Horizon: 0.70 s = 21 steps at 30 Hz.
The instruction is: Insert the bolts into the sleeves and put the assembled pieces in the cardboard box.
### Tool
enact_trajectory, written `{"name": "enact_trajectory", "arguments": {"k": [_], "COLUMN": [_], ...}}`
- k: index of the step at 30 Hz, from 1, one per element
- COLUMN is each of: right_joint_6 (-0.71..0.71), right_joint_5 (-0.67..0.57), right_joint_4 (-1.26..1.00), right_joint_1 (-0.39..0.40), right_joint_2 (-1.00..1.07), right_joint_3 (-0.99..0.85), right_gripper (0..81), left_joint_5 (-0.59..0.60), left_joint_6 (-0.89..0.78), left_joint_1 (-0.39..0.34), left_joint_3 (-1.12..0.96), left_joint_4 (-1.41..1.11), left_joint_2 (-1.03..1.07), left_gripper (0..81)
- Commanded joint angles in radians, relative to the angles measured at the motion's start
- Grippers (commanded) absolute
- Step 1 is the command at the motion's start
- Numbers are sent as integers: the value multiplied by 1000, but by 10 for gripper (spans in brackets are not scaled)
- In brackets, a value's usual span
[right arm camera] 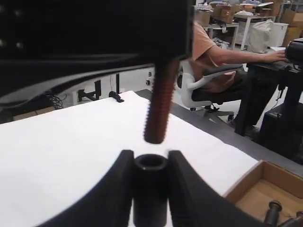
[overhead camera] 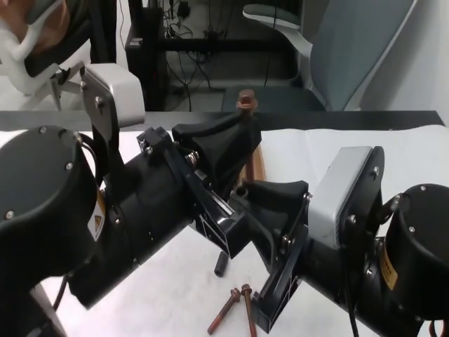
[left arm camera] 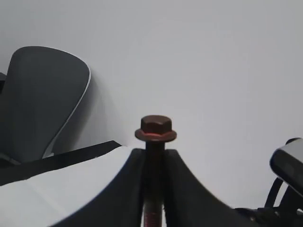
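My left gripper (left arm camera: 155, 153) is shut on a reddish-brown bolt (left arm camera: 155, 128), whose hex head sticks out past the fingertips. In the high view this bolt (overhead camera: 245, 100) stands upright, head up, in the left gripper (overhead camera: 235, 137). My right gripper (right arm camera: 150, 158) is shut on a black sleeve (right arm camera: 150, 172) with its open end facing up. The bolt's threaded end (right arm camera: 158, 109) hangs just above the sleeve's opening, a small gap apart. The right gripper (overhead camera: 273, 193) sits directly below the left one.
Two loose bolts (overhead camera: 235, 309) and a black sleeve (overhead camera: 221, 263) lie on the white bench near the front. The cardboard box (right arm camera: 262, 187) stands on the bench near its back edge with assembled pieces (right arm camera: 273, 208) inside. Office chairs stand behind the bench.
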Motion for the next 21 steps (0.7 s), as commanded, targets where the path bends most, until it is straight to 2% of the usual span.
{"name": "enact_trajectory", "arguments": {"k": [1, 12, 21], "right_joint_6": [-9, -9, -9], "right_joint_5": [16, 16, 16], "right_joint_4": [-28, -29, -75], "right_joint_1": [2, 2, 2], "right_joint_2": [-2, -5, -23], "right_joint_3": [-5, -5, -5], "right_gripper": [6, 6, 6], "left_joint_5": [3, -5, -61], "left_joint_6": [36, 74, 118], "left_joint_1": [-4, -4, -4], "left_joint_3": [-4, -4, -2], "left_joint_4": [-13, 95, 117], "left_joint_2": [0, 0, 0], "left_gripper": [18, 18, 18]}}
